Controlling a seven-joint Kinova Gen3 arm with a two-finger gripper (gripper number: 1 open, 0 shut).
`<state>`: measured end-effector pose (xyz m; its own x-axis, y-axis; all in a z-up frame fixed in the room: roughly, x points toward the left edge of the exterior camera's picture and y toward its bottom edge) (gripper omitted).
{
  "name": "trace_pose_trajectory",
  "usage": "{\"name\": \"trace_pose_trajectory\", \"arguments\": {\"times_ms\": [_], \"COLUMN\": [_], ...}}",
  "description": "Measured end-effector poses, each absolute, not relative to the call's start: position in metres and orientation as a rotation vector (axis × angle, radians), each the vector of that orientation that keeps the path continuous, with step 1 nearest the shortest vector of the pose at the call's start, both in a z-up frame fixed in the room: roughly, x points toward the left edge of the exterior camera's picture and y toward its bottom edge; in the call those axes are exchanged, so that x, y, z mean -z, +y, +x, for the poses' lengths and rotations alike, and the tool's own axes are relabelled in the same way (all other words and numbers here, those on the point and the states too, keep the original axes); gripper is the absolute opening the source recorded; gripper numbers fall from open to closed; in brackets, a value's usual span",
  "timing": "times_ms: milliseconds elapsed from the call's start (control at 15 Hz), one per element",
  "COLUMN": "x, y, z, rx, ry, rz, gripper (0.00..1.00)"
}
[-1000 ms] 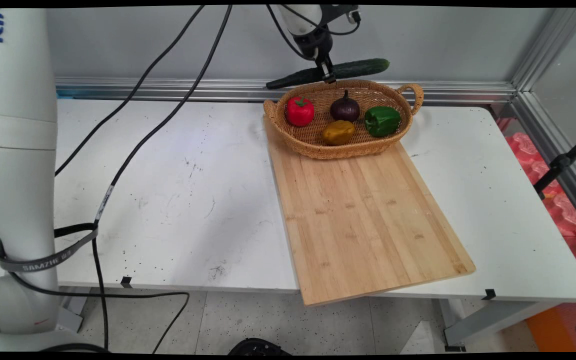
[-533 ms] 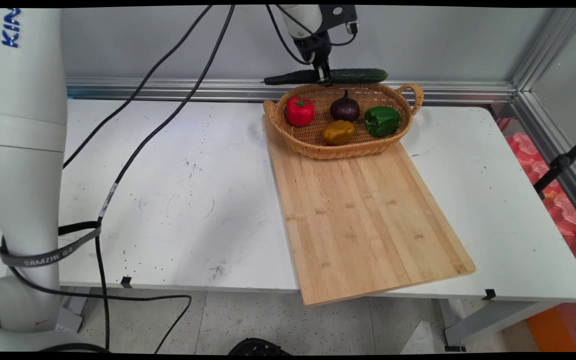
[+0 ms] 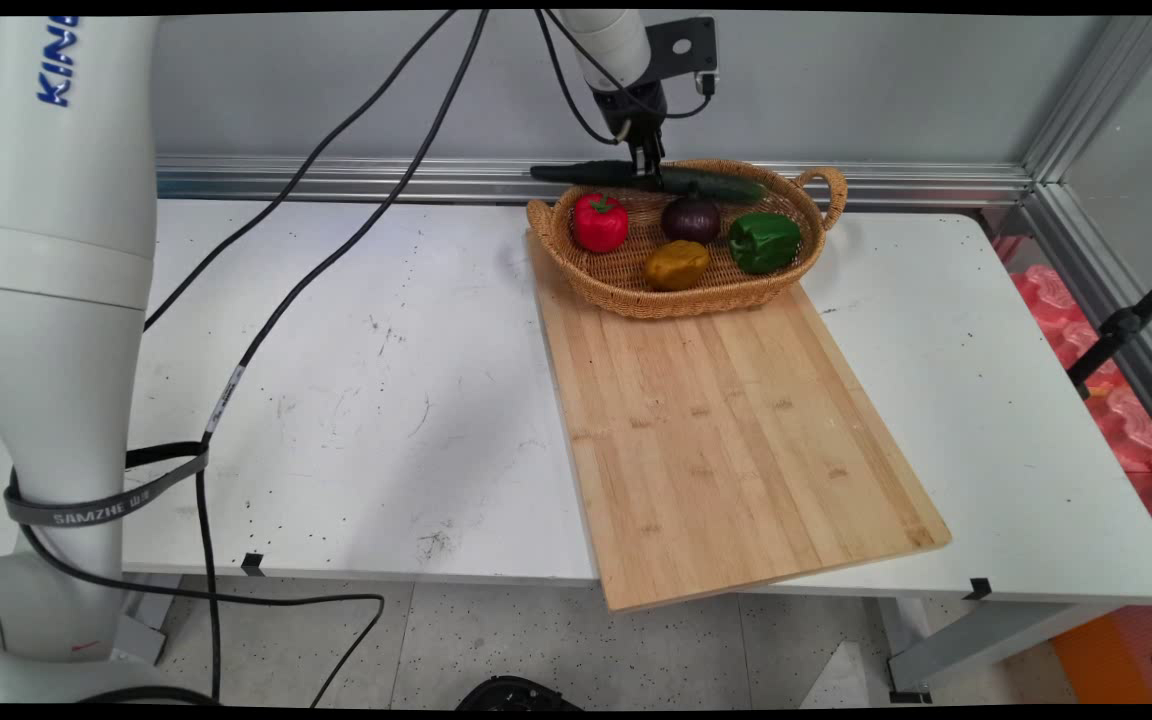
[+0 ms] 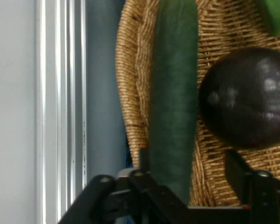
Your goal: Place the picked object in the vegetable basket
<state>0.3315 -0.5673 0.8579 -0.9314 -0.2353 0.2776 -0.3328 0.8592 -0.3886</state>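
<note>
A bamboo cutting board (image 3: 726,440) is lying on the white table (image 3: 336,380), jutting over the near edge, and a wicker basket (image 3: 626,290) is sitting on the board's far end. Inside the basket, a yellow pepper (image 3: 677,265) is lying nearest, with a red pepper (image 3: 600,222), a dark purple onion (image 3: 690,219) and a green pepper (image 3: 764,242) sitting in a row behind it. Farthest back, the black gripper (image 3: 648,172) is open at a long dark cucumber (image 3: 716,185) near its middle, the cucumber lying across the basket's back rim, just behind the onion.
</note>
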Motion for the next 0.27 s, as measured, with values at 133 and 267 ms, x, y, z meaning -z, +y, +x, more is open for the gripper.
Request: {"name": "trace_pose_trajectory", "arguments": {"times_ms": [133, 267], "x": [-0.8564, -0.8568], "y": [-0.5669, -0.566], "z": [0.3299, 0.3285], "rx": [-0.64, -0.634], "ry": [-2.818, -2.818], "rz": [0.416, 0.398], "gripper": [1.0, 1.0]}}
